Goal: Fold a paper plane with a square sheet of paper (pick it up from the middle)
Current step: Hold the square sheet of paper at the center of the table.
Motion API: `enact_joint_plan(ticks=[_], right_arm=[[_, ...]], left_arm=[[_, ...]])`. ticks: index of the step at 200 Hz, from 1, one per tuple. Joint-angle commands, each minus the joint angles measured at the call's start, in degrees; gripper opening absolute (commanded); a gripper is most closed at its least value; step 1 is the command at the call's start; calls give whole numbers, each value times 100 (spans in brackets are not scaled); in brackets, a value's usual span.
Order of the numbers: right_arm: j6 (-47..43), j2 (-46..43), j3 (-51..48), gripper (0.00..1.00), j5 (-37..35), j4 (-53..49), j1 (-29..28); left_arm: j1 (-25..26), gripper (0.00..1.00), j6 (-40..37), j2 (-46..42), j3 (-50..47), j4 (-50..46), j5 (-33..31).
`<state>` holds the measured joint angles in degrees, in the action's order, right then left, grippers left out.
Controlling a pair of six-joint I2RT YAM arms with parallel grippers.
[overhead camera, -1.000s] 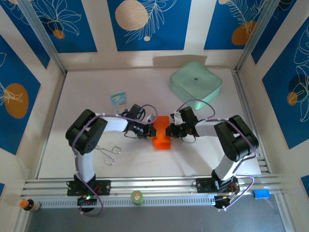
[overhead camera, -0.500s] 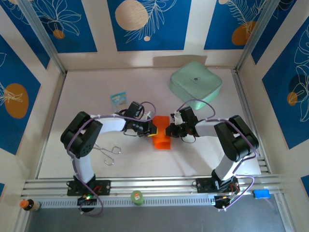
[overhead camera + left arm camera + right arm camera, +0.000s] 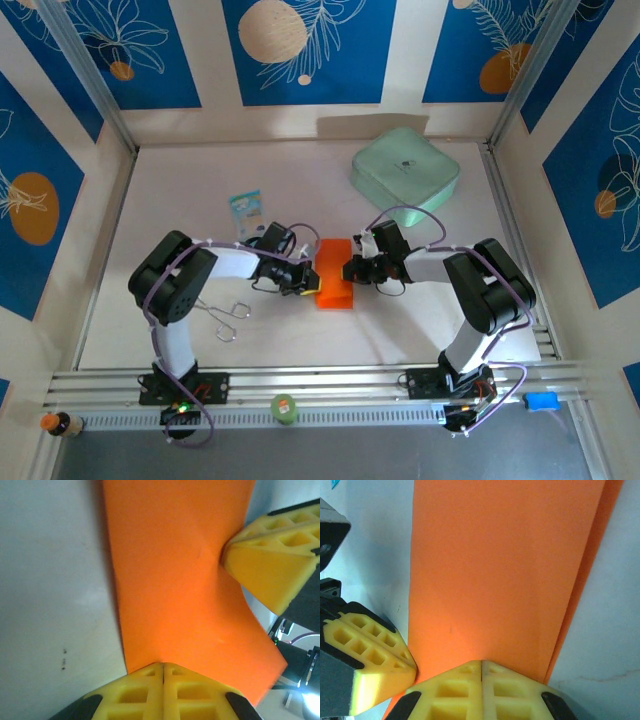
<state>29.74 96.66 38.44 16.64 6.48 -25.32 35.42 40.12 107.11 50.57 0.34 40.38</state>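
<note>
L gripper has its jaws pressed together, pressing down on one edge of the square sheet of paper. R gripper does same near opp edge. I see the sheet spanning betw both tips.

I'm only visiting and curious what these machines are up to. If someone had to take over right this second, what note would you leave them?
Left end effector: shut, pressing down along one long edge of the bright orange sheet of paper.
Right end effector: shut, pressing down near the opposite long edge.
Paper: between them, near the middle of the table, folded into a narrow rectangle; a second layer shows along one edge.
Done: a first lengthwise fold, it seems.
Left: the nose and wing folds; no pointed plane shape yet.
</note>
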Motion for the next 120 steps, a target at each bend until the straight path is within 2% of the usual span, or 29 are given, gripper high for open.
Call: enact_joint_plan(ticks=[1,21,70,120], right_arm=[[-161,213,-237,0,-643,-472,36],[-161,208,-233,0,-645,-472,36],[-161,195,-244,0,-640,-473,36],[-152,187,-253,0,-645,-472,36]], left_arm=[[33,6,-481,116,-169,-593,-639],[43,5,-528,-80,-275,-545,-848],[103,6,57,-684,33,-261,-417],[268,6,629,-393,52,344,84]])
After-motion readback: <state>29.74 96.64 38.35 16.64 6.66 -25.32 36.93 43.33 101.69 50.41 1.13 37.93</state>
